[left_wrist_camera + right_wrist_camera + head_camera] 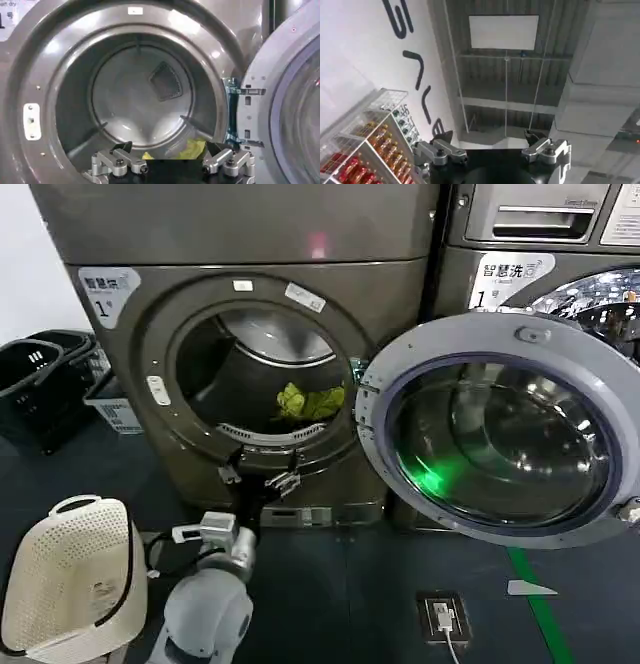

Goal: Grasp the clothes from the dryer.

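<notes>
The dryer (pixel 250 334) fills the upper left of the head view, its round door (pixel 500 429) swung wide to the right (glass catching a green glint) in front of a neighbouring machine (pixel 545 244). A cream perforated basket (pixel 70 579) stands at lower left, dark crates (pixel 40 379) at the left edge. Low in the drum lie the yellow-green clothes (pixel 310 401). The left gripper (pixel 258 474), jaws spread and empty, reaches up to the porthole's lower rim. The right gripper (pixel 492 147) points ceilingward, likewise released.

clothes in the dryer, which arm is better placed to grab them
Left. Its open end effector sits at the dryer opening, facing the clothes. The right end effector points up at a ceiling.
</notes>
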You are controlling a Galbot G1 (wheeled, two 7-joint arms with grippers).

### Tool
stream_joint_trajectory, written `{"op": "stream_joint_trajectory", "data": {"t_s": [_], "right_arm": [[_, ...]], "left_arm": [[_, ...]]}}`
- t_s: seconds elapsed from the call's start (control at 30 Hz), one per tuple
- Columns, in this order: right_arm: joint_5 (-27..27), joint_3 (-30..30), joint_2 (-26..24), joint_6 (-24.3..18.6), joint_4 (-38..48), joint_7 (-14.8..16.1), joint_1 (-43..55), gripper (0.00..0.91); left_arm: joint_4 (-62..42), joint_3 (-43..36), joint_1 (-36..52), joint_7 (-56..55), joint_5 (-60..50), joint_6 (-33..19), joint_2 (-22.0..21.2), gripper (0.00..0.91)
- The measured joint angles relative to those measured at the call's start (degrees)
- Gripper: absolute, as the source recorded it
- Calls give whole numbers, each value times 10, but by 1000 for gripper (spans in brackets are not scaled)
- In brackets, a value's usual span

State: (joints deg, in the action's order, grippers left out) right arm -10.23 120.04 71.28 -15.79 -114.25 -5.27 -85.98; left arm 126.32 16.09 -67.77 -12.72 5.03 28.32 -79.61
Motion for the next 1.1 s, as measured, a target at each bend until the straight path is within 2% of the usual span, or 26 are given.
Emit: {"op": "stream_joint_trajectory", "data": {"t_s": [1.1], "right_arm": [[0, 1, 0, -3, -4, 5, -5, 907]], "left_arm": [[4, 1, -2, 0, 0, -1, 0, 907]]}}
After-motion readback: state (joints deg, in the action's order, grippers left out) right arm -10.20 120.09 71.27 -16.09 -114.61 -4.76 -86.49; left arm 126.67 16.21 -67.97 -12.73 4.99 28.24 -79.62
